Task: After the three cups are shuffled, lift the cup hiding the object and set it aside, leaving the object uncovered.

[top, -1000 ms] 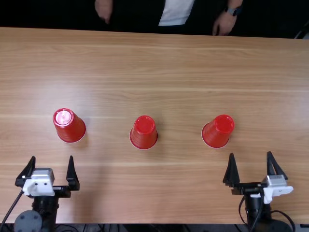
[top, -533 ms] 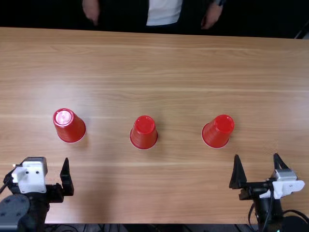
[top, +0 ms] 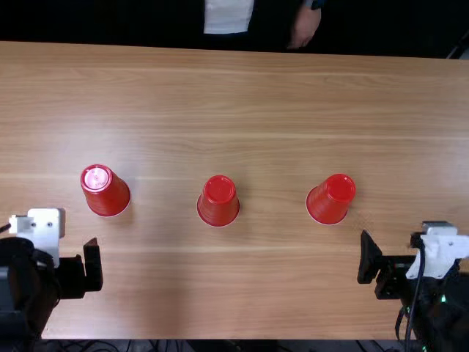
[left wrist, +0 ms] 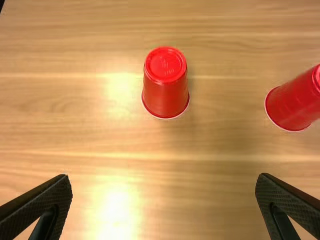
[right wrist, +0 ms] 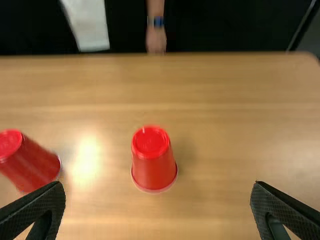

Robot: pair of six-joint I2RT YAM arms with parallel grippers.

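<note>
The left claw [left wrist: 161, 179] and the right claw [right wrist: 156, 186] are wide open. The red cups [top: 218, 199] seem light, thin, crushable; hold the side wall gently.

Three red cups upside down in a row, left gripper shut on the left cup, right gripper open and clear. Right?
No. The left gripper is open and clear of the left cup, with bare table between them, as the left wrist view shows. The rest holds.
</note>
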